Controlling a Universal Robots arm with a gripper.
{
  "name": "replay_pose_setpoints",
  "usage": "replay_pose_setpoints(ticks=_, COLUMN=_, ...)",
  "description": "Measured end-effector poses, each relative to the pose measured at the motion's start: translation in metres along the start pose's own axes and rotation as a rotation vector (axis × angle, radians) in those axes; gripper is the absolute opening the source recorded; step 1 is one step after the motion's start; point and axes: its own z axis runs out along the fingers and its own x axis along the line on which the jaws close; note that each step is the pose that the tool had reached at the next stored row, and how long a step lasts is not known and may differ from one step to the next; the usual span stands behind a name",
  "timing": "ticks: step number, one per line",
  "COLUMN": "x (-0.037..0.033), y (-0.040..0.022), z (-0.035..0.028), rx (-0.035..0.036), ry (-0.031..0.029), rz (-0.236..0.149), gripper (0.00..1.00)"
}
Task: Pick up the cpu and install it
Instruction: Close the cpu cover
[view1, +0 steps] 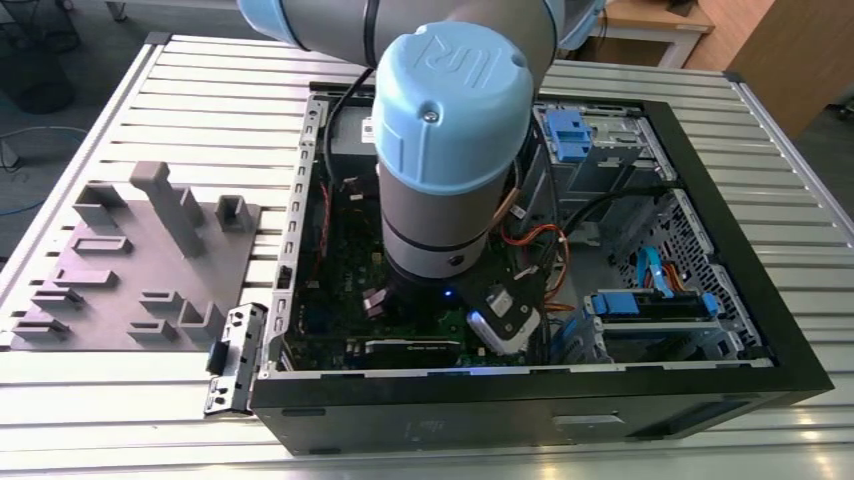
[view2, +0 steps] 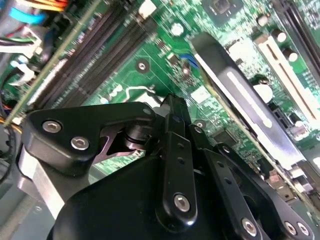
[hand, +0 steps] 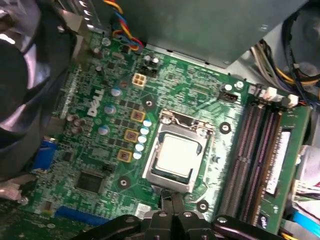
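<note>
The cpu (hand: 177, 154), a small square chip with a pale silvery top, lies flat in the socket on the green motherboard (hand: 100, 165), with the shiny metal socket frame (hand: 161, 150) around it. In the first wrist view my gripper (hand: 171, 199) hovers just beside the socket's edge, black fingers drawn together with nothing between them. In the second wrist view the same black fingers (view2: 174, 120) point down at the motherboard (view2: 165, 65). In the exterior view the arm (view1: 447, 150) reaches down into the open computer case (view1: 534, 390).
Memory slots (hand: 252, 150) run beside the socket, and coloured cables (hand: 122, 30) hang near the board's edge. A dark expansion card (view2: 245, 110) stands up from the board. A grey plastic tray (view1: 134, 260) with upright blocks lies on the slatted table, at the exterior view's left.
</note>
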Motion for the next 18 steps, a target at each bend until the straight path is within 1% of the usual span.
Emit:
replay_pose_setpoints(ticks=5, x=0.0113, y=0.0033, z=0.0015, rx=0.0000, ry=-0.0001, rz=0.000, gripper=0.11)
replay_pose_setpoints(ticks=8, x=0.0162, y=0.0046, z=0.0032, rx=0.0000, ry=-0.0001, rz=0.000, gripper=0.11)
replay_pose_setpoints(ticks=11, x=0.0185, y=0.0050, z=0.0053, rx=0.0001, ry=0.0000, rz=0.000, gripper=0.11)
replay_pose_setpoints(ticks=18, x=0.0215, y=0.0056, z=0.0079, rx=0.0001, ry=0.0000, rz=0.000, gripper=0.11)
